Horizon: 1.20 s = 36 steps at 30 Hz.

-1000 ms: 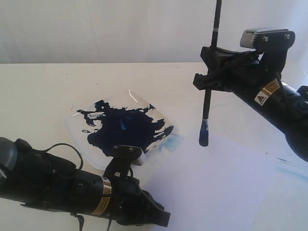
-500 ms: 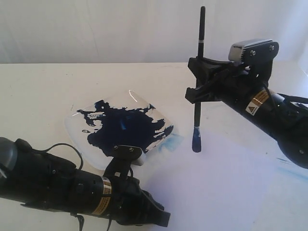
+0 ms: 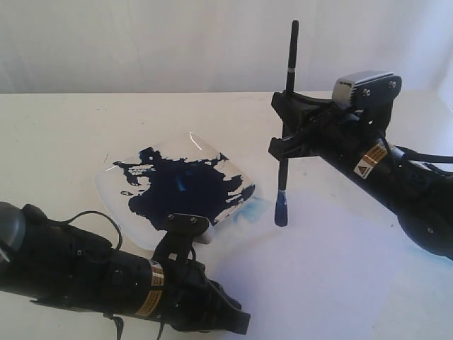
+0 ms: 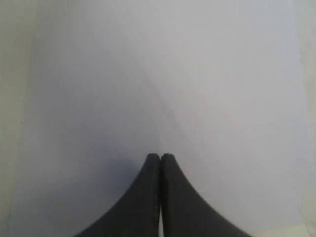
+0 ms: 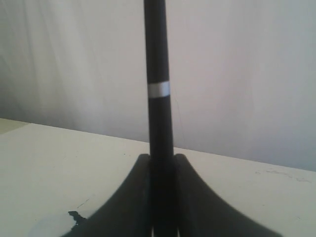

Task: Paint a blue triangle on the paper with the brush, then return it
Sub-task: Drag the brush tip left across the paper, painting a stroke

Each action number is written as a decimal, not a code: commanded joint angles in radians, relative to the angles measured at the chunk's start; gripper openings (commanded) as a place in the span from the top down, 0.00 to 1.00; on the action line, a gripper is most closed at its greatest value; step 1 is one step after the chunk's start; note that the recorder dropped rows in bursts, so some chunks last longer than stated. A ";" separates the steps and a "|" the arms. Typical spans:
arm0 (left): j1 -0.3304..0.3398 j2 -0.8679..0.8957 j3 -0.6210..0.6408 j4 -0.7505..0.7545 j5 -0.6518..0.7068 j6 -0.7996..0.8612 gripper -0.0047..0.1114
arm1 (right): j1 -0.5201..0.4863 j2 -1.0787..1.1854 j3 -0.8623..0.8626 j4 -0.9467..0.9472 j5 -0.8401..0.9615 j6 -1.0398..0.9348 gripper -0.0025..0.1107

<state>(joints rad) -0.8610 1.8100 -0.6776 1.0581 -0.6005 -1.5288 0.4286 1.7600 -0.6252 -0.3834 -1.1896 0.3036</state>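
Right hand [image 3: 286,139] is clenched on the brush [image 3: 282,177], grip partway up the black handle; the right wrist view shows the brush [image 5: 158,59] pinched between both fingers of the right hand [image 5: 162,160], pale ring [image 5: 159,90] above the grip. The brush is near upright with a slight tilt, blue-stained bristles down. Its tip sits at the far corner of the paper [image 3: 318,276], just beside the near-right edge of the clear dish [image 3: 205,145]; can't tell if the tip touches the sheet. The dish holds a dark navy paint puddle [image 3: 184,185], with a faint blue smear [image 3: 256,209] next to it. Left hand [image 3: 233,322] lies low at the paper's near-left edge; in the left wrist view the left hand [image 4: 160,157] is clenched on nothing, fingers pressed together over plain pale paper [image 4: 163,74]. Everything sits on the cream counter [image 3: 56,134].
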 commanded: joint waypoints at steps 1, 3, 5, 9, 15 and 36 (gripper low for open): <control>0.000 0.005 0.018 0.022 0.086 0.007 0.96 | 0.001 0.001 -0.003 0.002 0.001 -0.022 0.98; 0.000 0.005 0.018 0.022 0.086 0.007 0.96 | 0.001 0.001 -0.003 0.002 0.032 -0.022 0.98; 0.000 0.005 0.018 0.022 0.086 0.007 0.96 | 0.001 0.001 -0.003 0.002 0.051 -0.022 0.98; 0.000 0.005 0.018 0.022 0.086 0.007 0.96 | 0.001 0.001 -0.002 0.018 0.052 -0.022 0.98; 0.000 0.005 0.018 0.022 0.086 0.007 0.96 | 0.001 0.001 -0.002 0.021 0.097 -0.022 0.98; 0.000 0.005 0.018 0.022 0.086 0.007 0.96 | 0.001 -0.044 -0.002 0.047 0.169 -0.038 0.98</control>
<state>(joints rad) -0.8610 1.8100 -0.6776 1.0581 -0.6005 -1.5271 0.4286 1.7372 -0.6252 -0.3457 -1.0486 0.2805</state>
